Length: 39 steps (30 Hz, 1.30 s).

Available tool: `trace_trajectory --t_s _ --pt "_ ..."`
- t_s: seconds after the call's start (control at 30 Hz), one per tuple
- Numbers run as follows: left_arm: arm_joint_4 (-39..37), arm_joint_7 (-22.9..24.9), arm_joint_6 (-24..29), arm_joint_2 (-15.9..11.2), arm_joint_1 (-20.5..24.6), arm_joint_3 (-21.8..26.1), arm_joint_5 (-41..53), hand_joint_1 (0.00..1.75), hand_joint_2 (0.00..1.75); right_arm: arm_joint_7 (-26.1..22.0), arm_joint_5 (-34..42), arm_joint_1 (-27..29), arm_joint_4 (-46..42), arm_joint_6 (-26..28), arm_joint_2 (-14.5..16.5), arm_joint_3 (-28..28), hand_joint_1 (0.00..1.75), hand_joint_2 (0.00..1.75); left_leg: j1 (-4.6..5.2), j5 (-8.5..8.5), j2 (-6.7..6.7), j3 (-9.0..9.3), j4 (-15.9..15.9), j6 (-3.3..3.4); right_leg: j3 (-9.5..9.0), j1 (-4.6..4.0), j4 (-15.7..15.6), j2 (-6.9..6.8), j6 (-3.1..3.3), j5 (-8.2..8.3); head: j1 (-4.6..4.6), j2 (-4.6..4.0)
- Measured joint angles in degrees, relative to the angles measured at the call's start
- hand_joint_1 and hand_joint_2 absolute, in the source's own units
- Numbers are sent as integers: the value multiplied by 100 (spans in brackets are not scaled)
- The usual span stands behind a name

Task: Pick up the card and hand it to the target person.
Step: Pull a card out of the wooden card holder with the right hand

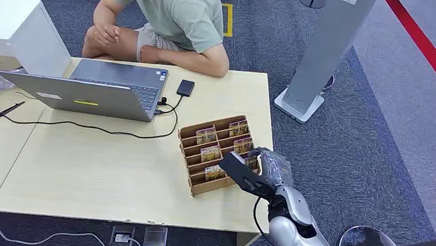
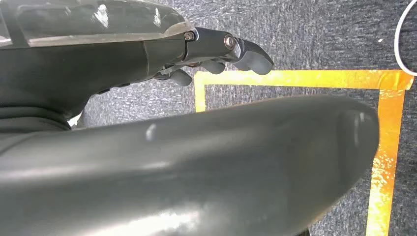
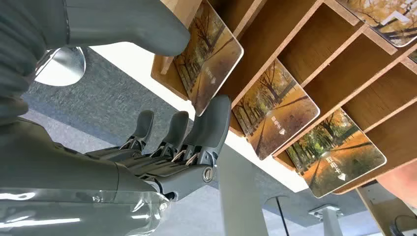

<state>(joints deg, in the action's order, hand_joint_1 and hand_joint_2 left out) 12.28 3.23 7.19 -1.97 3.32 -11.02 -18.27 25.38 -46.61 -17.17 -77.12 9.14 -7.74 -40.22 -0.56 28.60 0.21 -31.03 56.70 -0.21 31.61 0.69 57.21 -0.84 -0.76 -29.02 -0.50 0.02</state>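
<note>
Grey right hand [image 3: 162, 147] reaching for glossy rectangular card [image 3: 209, 59] at slotted wooden rack [image 3: 305, 44].

The head view is evenly and brightly lit from overhead, with soft, short shadows under the laptop [image 1: 88, 88] and the wooden card rack [image 1: 215, 153] on the pale surface [image 1: 94, 171]. It is sharp throughout, with little edge distortion. In the left wrist view, the nearest dark casing is blurred and carries faint smeared highlights, while the carpet beyond is crisp. In the right wrist view, the clear cover of the right robot hand [image 3: 162, 152] shows white glare, and the cards [image 3: 275, 105] are sharp.
</note>
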Motion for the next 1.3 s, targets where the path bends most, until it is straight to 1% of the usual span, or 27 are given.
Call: trace_trajectory --t_s 0.1,0.23,0.37,0.47,0.57,0.6,1.03,1.3 --pt "1 0 -1 0 0 -20 0 0 0 0 2 16 8 1 0 3 90 175 0 0 0 0 0 0 0 0 0 0 0 0 -1 -2" --pt "1 0 -14 0 0 -50 -2 0 0 -1 21 23 13 7 0 15 110 175 0 0 0 0 0 0 0 0 0 0 0 0 1 -1" --pt "2 0 -52 0 0 -52 -16 0 0 -2 33 24 15 18 0 27 124 175 0 0 0 0 0 0 0 0 0 0 0 0 1 -2" --pt "1 -5 -66 0 -1 -53 -34 0 0 -9 36 26 19 28 0 32 143 175 0 0 0 0 0 0 0 0 0 0 0 0 1 -2" --pt "1 -42 -75 0 0 -54 -71 0 0 -26 43 29 25 30 0 35 169 175 0 0 0 1 0 0 0 0 0 0 0 0 0 -2" --pt "1 -56 -77 0 0 -55 -78 0 0 -30 46 33 25 31 0 36 173 175 0 0 1 1 0 0 0 0 0 0 0 0 0 -2" --pt "0 0 117 -3 -1 -121 -109 0 0 -120 78 56 49 109 -7 39 175 175 0 0 2 3 0 0 -1 0 0 2 0 0 0 -1" --pt "1 -3 129 -15 -1 -167 -231 0 0 -266 5 91 -94 276 -7 39 175 175 0 0 2 2 0 0 0 0 0 2 0 0 0 -1"
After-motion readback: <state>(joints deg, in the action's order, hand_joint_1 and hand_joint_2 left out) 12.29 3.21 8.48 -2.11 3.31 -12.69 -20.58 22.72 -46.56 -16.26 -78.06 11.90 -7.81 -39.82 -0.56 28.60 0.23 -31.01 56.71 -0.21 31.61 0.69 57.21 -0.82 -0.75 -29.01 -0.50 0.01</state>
